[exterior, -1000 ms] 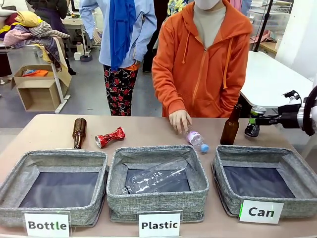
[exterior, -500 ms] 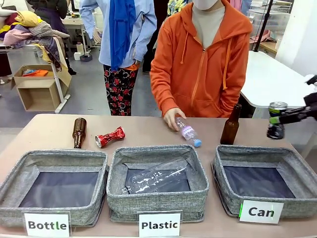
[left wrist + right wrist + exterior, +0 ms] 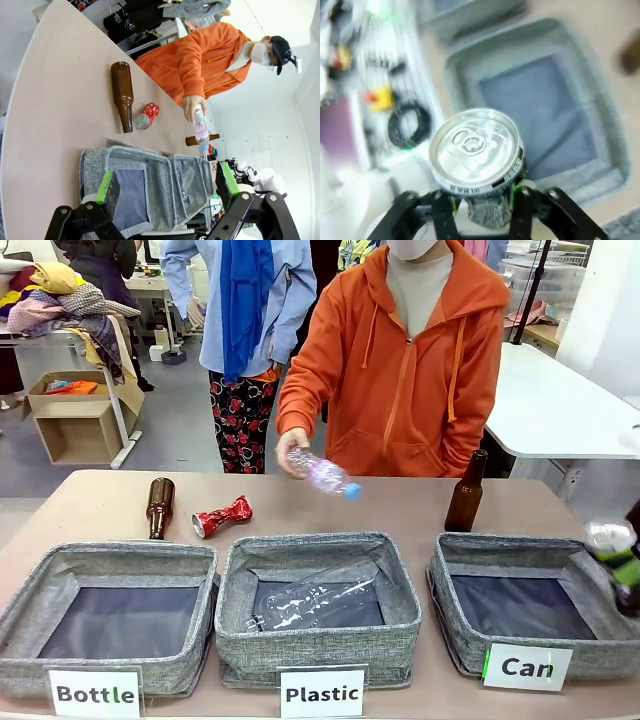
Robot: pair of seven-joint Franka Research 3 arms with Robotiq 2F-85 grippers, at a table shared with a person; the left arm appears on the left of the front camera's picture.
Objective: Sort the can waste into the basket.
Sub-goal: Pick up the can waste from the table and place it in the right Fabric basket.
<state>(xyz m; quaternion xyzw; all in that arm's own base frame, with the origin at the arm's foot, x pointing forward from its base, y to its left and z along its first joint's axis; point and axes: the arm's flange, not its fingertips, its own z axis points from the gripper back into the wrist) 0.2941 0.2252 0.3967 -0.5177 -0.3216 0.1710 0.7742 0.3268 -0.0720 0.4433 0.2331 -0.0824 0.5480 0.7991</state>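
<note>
My right gripper is shut on the dark can with green and white print, blurred, over the right edge of the grey "Can" basket. In the right wrist view the can sits upright between the fingers of that gripper, above the basket and its dark floor. The crushed red can lies on the table behind the left bins. My left gripper is open on the near side of the bins, and the red can lies far ahead of it.
The person's hand holds a clear plastic bottle above the table. One brown bottle lies by the red can, another stands upright behind the "Can" basket. The "Plastic" bin holds a crushed clear bottle; the "Bottle" bin stands at the left.
My right gripper carried the dark can down and nearer, from behind the "Can" basket to over its right edge. The person lifted the plastic bottle off the table, up and to the left.
</note>
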